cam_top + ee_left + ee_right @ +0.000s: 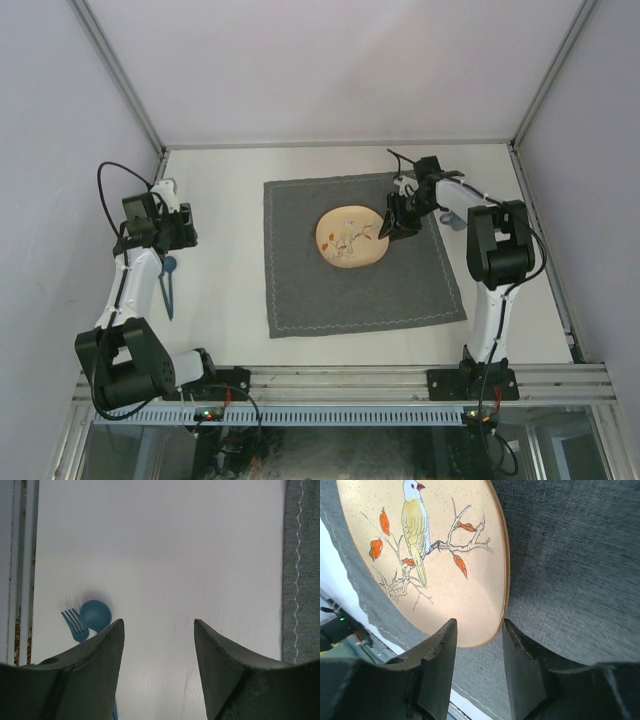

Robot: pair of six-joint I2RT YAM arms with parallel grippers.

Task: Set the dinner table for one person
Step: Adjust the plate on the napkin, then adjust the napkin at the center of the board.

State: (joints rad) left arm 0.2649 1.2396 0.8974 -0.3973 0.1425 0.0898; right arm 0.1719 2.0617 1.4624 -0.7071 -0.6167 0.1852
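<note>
Right wrist view: right tool [479,627] spread, its fingers straddling the plate [435,555] rim without pinching it. The plate lies flat on the cloth [570,580], which sits mid-desk [175,555]. Left tool [159,625] is spread and empty, hovering over bare desk between the cloth and the left edge. Fork [74,622] and spoon [95,615] lie side by side just beyond its left finger, toward the left edge, long axes running near to far. The left tool is the nearer. Judgement: the plate is due next. There is open room beside the cloth; the left edge is close.
</note>
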